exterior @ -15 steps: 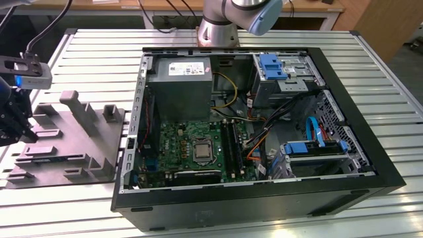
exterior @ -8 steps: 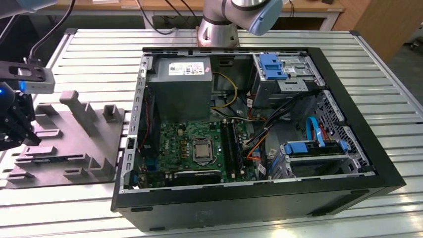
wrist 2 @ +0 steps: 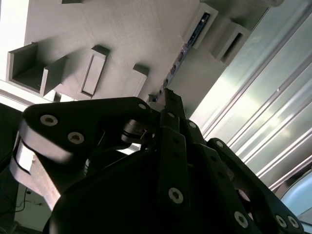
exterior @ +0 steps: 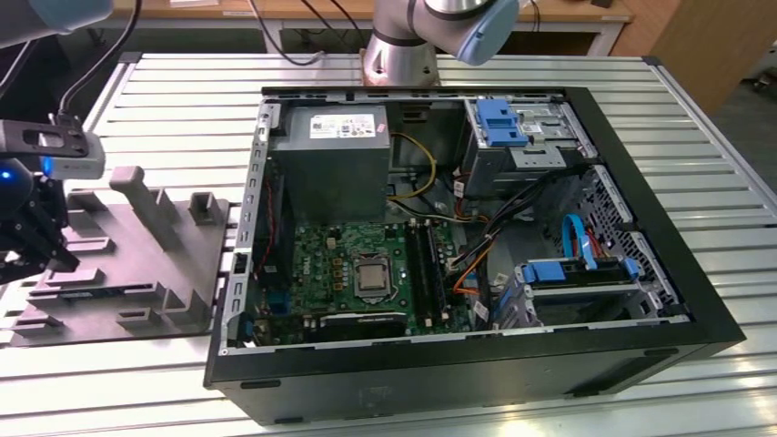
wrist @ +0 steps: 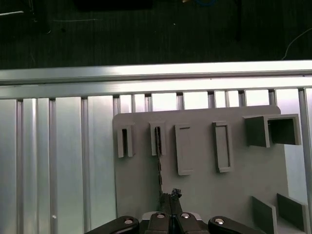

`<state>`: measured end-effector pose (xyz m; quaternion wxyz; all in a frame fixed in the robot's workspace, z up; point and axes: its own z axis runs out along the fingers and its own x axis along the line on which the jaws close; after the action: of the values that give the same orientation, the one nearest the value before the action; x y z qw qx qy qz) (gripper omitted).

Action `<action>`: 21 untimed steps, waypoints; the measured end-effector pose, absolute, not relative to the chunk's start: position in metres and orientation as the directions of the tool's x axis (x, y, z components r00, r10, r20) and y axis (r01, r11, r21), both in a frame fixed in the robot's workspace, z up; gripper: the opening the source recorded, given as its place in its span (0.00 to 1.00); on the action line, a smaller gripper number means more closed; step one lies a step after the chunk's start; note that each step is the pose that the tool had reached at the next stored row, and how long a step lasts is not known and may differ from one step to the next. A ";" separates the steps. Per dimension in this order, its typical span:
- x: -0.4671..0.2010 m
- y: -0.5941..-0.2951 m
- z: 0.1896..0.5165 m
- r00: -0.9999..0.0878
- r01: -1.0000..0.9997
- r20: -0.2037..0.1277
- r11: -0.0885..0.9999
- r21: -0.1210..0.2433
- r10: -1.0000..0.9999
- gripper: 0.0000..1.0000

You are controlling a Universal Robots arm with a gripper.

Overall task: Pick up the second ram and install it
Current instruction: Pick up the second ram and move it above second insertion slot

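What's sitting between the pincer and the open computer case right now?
In the exterior view, the grey tray with its upright posts lies between the pincer and the computer case. A ram stick also shows in that stretch.

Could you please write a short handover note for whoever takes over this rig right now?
The gripper is low over the grey tray, at the near end of the second ram; it is closed, but not on the ram.
The second ram stands on edge in the tray, its far end in a slotted holder.
The computer case lies open beside the tray, on the exterior view's right, with the motherboard slots exposed.
Done: the gripper is at the ram.
Left: the ram is not yet lifted out or installed.
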<state>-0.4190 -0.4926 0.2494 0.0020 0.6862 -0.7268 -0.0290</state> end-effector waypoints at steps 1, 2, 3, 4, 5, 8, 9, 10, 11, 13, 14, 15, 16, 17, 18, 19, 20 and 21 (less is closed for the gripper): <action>-0.419 -0.493 0.248 -0.058 -0.997 -0.037 0.056 0.045 -0.998 0.10; -0.419 -0.493 0.247 -0.058 -0.997 -0.037 0.056 0.045 -0.998 0.10; -0.419 -0.493 0.247 -0.058 -0.997 -0.037 0.057 0.045 -0.998 0.10; -0.419 -0.493 0.246 -0.058 -0.997 -0.037 0.056 0.045 -0.998 0.10; -0.419 -0.493 0.245 -0.058 -0.997 -0.037 0.057 0.045 -0.998 0.10; -0.419 -0.494 0.242 -0.058 -0.997 -0.037 0.057 0.045 -0.998 0.10; -0.419 -0.494 0.241 -0.058 -0.997 -0.037 0.056 0.045 -0.998 0.10; -0.419 -0.494 0.240 -0.058 -0.997 -0.037 0.056 0.045 -0.998 0.10; -0.419 -0.494 0.239 -0.058 -0.997 -0.037 0.057 0.045 -0.998 0.10; -0.419 -0.495 0.237 -0.058 -0.997 -0.037 0.056 0.045 -0.998 0.10; -0.419 -0.495 0.236 -0.058 -0.997 -0.037 0.056 0.045 -0.998 0.10; -0.419 -0.496 0.235 -0.058 -0.997 -0.037 0.056 0.045 -0.998 0.10; -0.419 -0.496 0.234 -0.058 -0.997 -0.037 0.057 0.045 -0.998 0.10; -0.419 -0.496 0.233 -0.058 -0.997 -0.037 0.057 0.045 -0.998 0.10; -0.419 -0.496 0.231 -0.058 -0.997 -0.037 0.057 0.045 -0.998 0.10; -0.419 -0.496 0.231 -0.058 -0.997 -0.037 0.057 0.045 -0.998 0.10; -0.419 -0.497 0.230 -0.058 -0.997 -0.037 0.057 0.045 -0.998 0.10; -0.419 -0.497 0.230 -0.058 -0.997 -0.037 0.057 0.045 -0.998 0.10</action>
<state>-0.4191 -0.4966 0.2295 0.0021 0.6862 -0.7268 -0.0290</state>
